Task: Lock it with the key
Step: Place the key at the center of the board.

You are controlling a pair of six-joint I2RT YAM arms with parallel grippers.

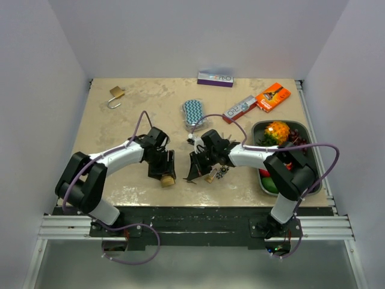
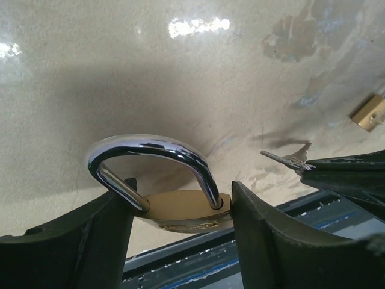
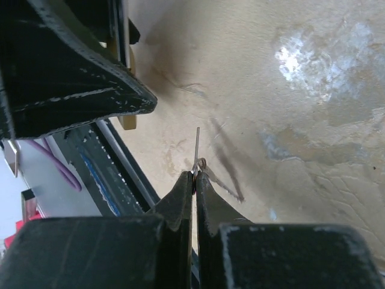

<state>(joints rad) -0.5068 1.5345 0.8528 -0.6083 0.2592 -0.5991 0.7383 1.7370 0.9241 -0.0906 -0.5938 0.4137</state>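
Note:
My left gripper (image 1: 163, 172) is shut on a brass padlock (image 2: 183, 212) by the sides of its body, held low over the table near the front edge. Its steel shackle (image 2: 150, 146) arches toward the wrist camera and both legs meet the body. The keyhole is hidden. My right gripper (image 1: 196, 170) is shut on a small silver key (image 3: 197, 144) whose blade sticks out past the fingertips toward the left gripper. The key (image 2: 286, 160) is a short gap to the right of the padlock, apart from it. A second key hangs from its ring.
A second padlock (image 1: 115, 95) lies at the far left. A small brass piece (image 1: 209, 177) lies by the right gripper. A striped pouch (image 1: 194, 112), purple box (image 1: 215, 79), orange packet (image 1: 273, 97) and a metal tray (image 1: 305, 127) of fruit sit to the back and right.

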